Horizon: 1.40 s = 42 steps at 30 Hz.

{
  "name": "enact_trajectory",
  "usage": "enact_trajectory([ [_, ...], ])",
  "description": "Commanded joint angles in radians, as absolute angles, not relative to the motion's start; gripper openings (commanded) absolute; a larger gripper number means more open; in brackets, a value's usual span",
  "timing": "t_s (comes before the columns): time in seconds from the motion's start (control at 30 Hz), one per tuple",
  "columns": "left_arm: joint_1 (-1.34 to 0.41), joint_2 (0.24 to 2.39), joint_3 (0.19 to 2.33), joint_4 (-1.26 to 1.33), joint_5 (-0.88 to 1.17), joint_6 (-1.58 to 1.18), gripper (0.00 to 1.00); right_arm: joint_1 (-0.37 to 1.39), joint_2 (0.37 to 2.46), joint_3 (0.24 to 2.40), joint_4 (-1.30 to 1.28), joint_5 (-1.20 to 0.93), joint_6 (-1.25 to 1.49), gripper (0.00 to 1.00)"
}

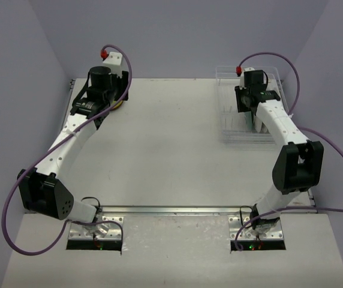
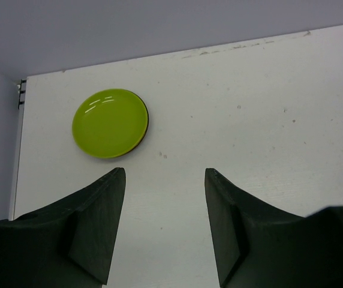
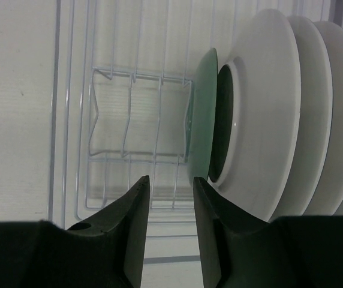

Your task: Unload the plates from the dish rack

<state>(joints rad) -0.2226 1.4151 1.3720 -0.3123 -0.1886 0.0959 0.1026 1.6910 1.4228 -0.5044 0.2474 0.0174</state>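
Note:
The clear dish rack (image 1: 234, 135) stands at the far right of the table. In the right wrist view its thin tines (image 3: 129, 114) hold a dark green plate (image 3: 202, 114) on edge, with white plates (image 3: 267, 114) packed behind it. My right gripper (image 3: 170, 180) hangs over the rack (image 1: 245, 107), open and empty, its right fingertip (image 3: 199, 183) just short of the green plate's rim. My left gripper (image 2: 164, 174) is open and empty above the bare table at the far left (image 1: 113, 99). A lime green plate (image 2: 110, 123) lies flat ahead of it, on top of another plate.
The back wall and the left wall close in the far left corner near the lime plate. The table's back edge (image 2: 219, 48) runs just beyond it. The rack's left rows (image 3: 108, 90) hold no plates. Purple cables loop off both arms.

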Motion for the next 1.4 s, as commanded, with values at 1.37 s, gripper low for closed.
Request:
enact_trajectory([
  [1.37,-0.252,1.344,1.325,-0.277,-0.191,0.035,0.53,0.000,1.800,1.516,-0.461,0.152,0.009,0.04],
])
